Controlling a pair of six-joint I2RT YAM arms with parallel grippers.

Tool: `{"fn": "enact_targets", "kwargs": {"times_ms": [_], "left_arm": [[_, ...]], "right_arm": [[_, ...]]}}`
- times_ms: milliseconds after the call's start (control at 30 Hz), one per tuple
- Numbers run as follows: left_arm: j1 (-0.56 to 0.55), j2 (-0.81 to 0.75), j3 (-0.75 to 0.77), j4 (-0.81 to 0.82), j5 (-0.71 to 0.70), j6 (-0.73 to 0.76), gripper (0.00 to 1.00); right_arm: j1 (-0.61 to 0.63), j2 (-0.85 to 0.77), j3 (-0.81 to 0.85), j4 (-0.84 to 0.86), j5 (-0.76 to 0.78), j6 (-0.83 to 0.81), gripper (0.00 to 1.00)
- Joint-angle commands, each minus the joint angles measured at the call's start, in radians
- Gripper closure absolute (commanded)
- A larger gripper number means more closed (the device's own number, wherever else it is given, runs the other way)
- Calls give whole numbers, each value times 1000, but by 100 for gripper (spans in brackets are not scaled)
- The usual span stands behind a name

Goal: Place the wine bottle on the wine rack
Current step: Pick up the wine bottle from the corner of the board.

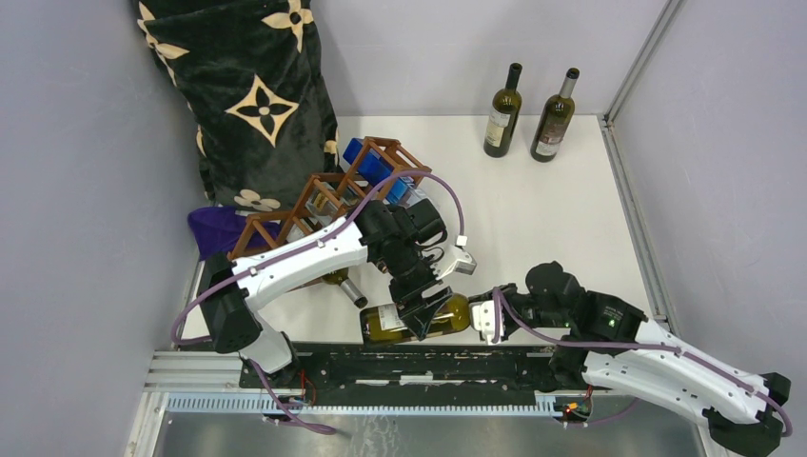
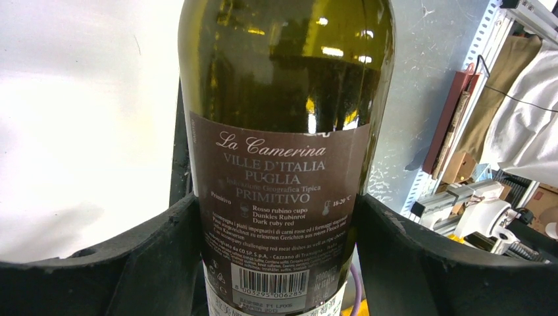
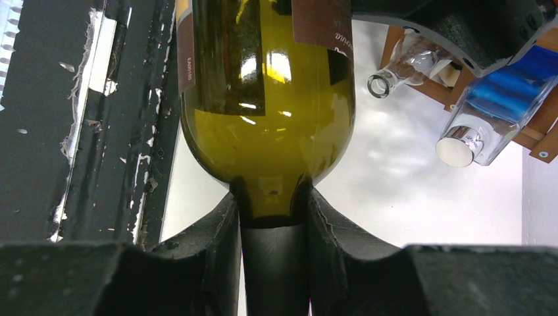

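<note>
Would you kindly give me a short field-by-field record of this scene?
wine bottle: horizontal, held by both
left fingers: shut on its labelled body
right fingers: shut on its neck
wine rack: back left, other bottles already in it
upright bottles: two, far edge

The left arm (image 1: 300, 257) rises from its base and angles toward the middle, wrist bent down, so the left tool (image 1: 425, 309) straddles the body of the wine bottle (image 1: 383, 325), fingers (image 2: 151, 257) seemingly pressed against both sides. The right arm (image 1: 666, 367) lies low, stretched leftward, with the right tool (image 1: 487, 319) clamped tight on the bottle's neck.
</note>
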Motion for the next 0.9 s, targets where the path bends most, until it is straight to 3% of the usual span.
{"fn": "enact_targets", "kwargs": {"times_ms": [0,233,400,867], "left_arm": [[6,-14,-5,89,-93,2,25],[5,-14,-4,89,-104,-5,19],[5,-13,-8,89,-107,-8,1],[6,-53,54,114,-199,-44,0]], "right_arm": [[4,-49,33,276,-40,87,100],[3,-71,22,290,-31,93,100],[3,-80,13,298,-24,98,100],[4,-75,2,284,-42,79,100]]}}
